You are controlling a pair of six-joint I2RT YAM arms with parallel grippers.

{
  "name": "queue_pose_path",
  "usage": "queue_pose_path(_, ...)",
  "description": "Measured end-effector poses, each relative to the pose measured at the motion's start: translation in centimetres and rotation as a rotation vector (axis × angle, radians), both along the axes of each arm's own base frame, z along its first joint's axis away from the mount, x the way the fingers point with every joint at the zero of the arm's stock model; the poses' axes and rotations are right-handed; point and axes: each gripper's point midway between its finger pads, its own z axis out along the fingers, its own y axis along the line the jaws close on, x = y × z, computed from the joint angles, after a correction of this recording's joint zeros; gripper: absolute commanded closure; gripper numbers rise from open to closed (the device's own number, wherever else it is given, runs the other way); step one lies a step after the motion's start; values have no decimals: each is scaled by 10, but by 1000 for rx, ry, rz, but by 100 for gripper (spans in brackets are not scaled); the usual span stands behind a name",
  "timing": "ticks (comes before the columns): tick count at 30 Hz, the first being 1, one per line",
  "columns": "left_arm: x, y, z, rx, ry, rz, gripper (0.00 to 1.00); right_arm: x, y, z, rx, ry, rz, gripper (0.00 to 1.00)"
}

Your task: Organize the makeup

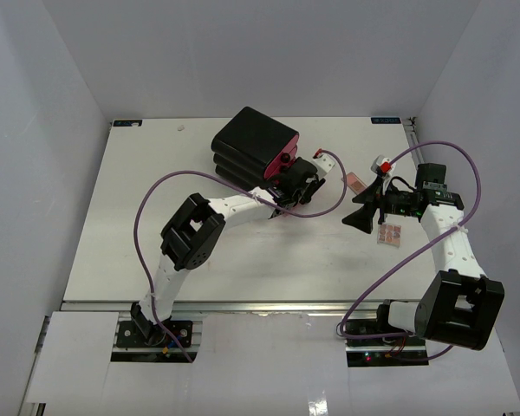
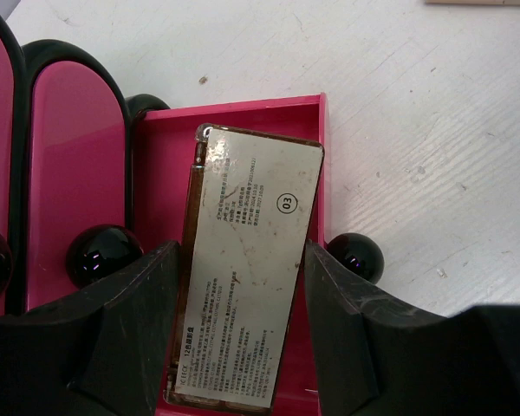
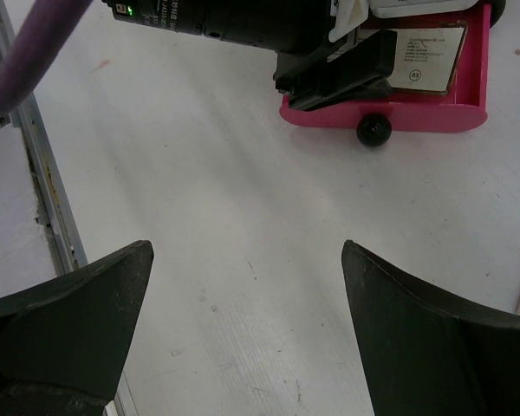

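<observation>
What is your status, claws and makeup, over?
Left claw shut on palette at open drawer. Right claw open, empty. Nothing seen in the way.

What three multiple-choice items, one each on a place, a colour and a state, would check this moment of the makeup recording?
1. Where is the labelled flat case?
A) stacked on another case
B) over the open drawer, held by the left gripper
C) inside a shut drawer

2. What colour is the knob on the open drawer?
A) black
B) gold
C) white

3. How does the right gripper stand?
A) shut on a lipstick
B) shut and empty
C) open, nothing between its fingers

Answers:
1 B: the left wrist view shows the case clamped on both sides, with the pink drawer beneath it.
2 A: the round knob is glossy black against the pink front.
3 C: the right wrist view shows the fingers wide apart with nothing in the gap.
</observation>
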Motion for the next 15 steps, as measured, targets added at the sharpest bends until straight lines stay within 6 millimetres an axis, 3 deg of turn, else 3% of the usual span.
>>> queue_pose_path(8,-1,0,-1,-18,15,13,16,0,-1,-1,0,2,-3,4)
queue_pose_path(15,-4,-2,0,-38,33,13,15,2,-4,-1,1,6,-15,4)
